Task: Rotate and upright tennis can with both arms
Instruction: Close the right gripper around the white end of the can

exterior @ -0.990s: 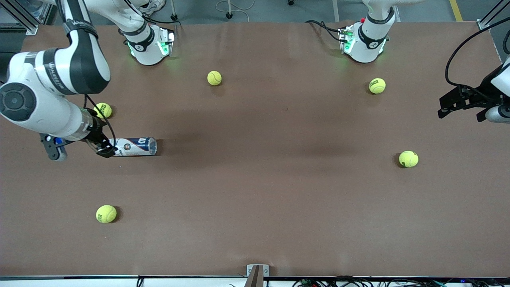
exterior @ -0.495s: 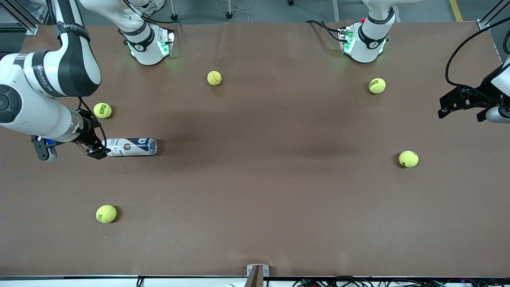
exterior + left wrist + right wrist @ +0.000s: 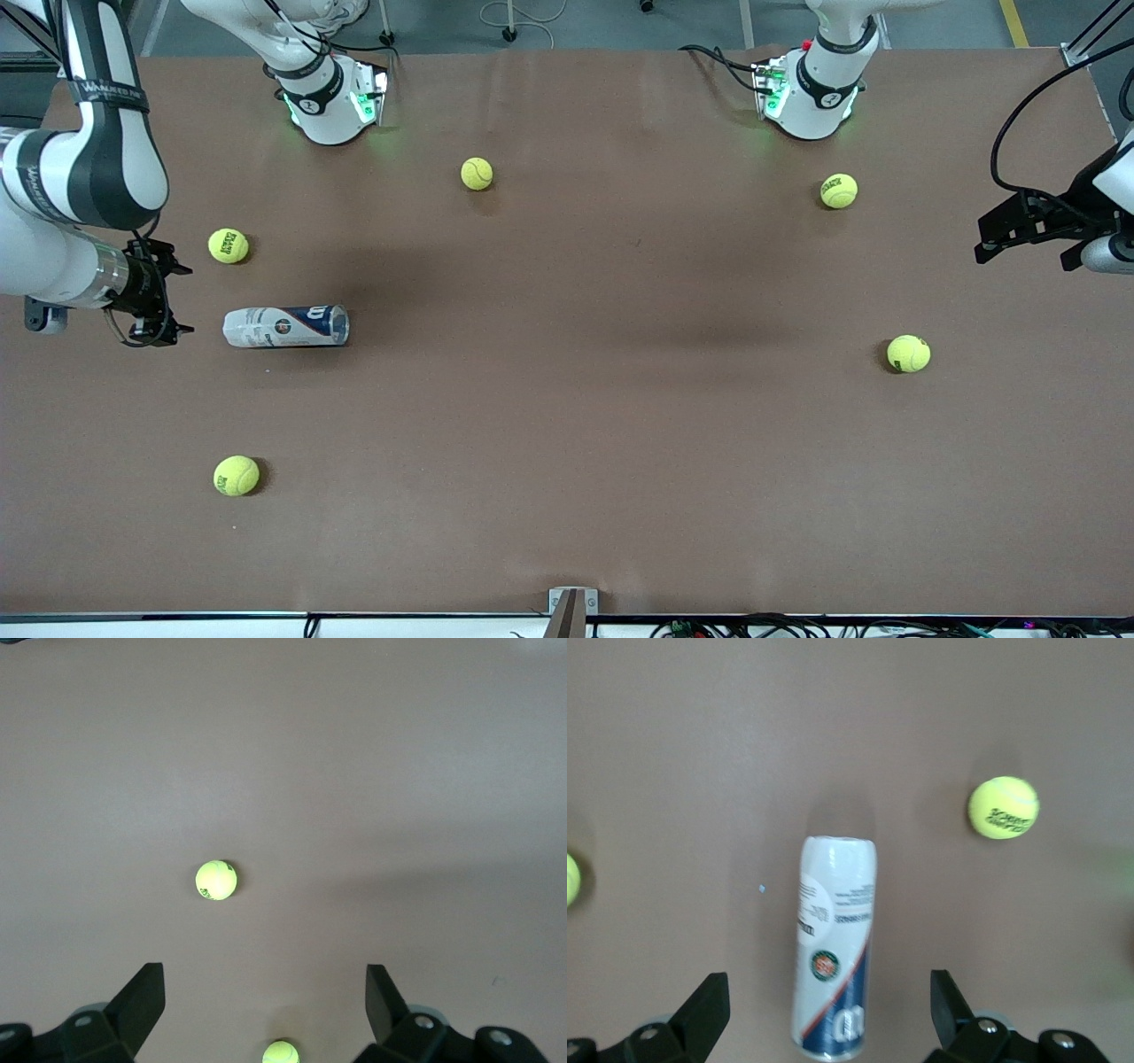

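While the tennis can (image 3: 285, 326) lies on its side on the brown bench (image 3: 585, 425), toward the right arm's end, the front view shows the right pincer (image 3: 159, 297) just off the can's white end, apart from it, with its fingers spread wide and nothing between them. One tennis ball (image 3: 228, 245) sits farther from the front camera than the can, and another ball (image 3: 236, 475) lies nearer to that camera, well apart from it. A third ball (image 3: 477, 174) rests near the right arm's base (image 3: 330, 97). Toward the left arm's end lie two more balls (image 3: 838, 190) (image 3: 908, 353). The left pincer (image 3: 1019, 229) hangs at the bench's edge at that end, spread wide and empty; that arm waits

From the left wrist view, the left pincer's two black fingers (image 3: 142, 1001) stand wide apart over bare bench, with one ball (image 3: 216, 880) well off and a second (image 3: 281, 1052) partly cut by the frame edge

From the right wrist view, the can (image 3: 834, 943) lies lengthwise between the lines of the two wide fingers (image 3: 704, 1005), clear of both, its navy and red label end nearer the pincer. A ball (image 3: 1003, 807) lies beside its white end, apart
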Tool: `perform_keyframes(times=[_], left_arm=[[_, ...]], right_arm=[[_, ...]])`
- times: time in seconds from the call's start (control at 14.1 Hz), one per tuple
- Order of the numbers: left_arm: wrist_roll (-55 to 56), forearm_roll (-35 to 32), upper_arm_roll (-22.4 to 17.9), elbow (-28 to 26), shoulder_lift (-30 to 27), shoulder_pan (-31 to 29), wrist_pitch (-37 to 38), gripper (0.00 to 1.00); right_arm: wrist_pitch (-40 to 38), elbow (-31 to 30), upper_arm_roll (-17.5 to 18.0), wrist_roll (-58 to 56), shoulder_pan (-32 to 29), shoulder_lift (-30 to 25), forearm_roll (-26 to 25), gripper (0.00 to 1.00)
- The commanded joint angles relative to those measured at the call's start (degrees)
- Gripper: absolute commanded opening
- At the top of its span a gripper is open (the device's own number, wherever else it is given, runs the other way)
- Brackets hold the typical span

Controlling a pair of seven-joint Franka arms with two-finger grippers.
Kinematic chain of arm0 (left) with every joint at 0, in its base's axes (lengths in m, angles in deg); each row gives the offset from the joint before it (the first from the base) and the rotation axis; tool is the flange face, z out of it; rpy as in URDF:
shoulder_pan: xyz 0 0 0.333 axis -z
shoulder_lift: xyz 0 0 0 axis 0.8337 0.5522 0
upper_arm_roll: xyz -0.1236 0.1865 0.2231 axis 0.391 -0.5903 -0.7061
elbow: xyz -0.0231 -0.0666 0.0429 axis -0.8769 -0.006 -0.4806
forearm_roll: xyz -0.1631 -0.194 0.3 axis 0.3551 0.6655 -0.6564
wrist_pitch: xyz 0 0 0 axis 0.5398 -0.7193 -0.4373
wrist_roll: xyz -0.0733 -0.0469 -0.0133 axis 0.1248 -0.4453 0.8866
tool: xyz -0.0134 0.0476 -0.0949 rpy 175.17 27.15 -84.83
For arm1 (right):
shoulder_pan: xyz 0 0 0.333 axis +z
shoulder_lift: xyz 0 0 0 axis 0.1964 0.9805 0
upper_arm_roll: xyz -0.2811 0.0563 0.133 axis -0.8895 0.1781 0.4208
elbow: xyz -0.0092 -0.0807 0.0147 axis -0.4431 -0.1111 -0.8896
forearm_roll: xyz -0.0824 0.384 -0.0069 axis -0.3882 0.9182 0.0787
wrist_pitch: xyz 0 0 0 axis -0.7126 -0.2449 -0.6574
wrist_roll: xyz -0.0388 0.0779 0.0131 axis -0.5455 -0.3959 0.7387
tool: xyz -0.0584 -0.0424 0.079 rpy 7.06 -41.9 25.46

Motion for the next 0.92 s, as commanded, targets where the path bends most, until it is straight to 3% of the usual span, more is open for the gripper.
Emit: perform_keyframes(times=[0.0, 0.21, 0.85], left_arm=[[-0.39, -0.61, 0.31, -0.83, -1.04, -0.32, -0.6, 1.0], [-0.39, -0.61, 0.31, -0.83, -1.04, -0.32, -0.6, 1.0], [-0.3, -0.6, 0.31, -0.74, -1.04, -0.32, -0.6, 1.0]], right_arm=[[7.09, -5.19, 0.54, 2.59, -3.11, 0.99, 0.54, 1.0], [15.43, -10.37, 0.54, 2.77, -3.66, 2.58, 0.54, 1.0], [26.25, -12.15, 0.72, 4.51, -3.31, 10.49, 0.9, 1.0]])
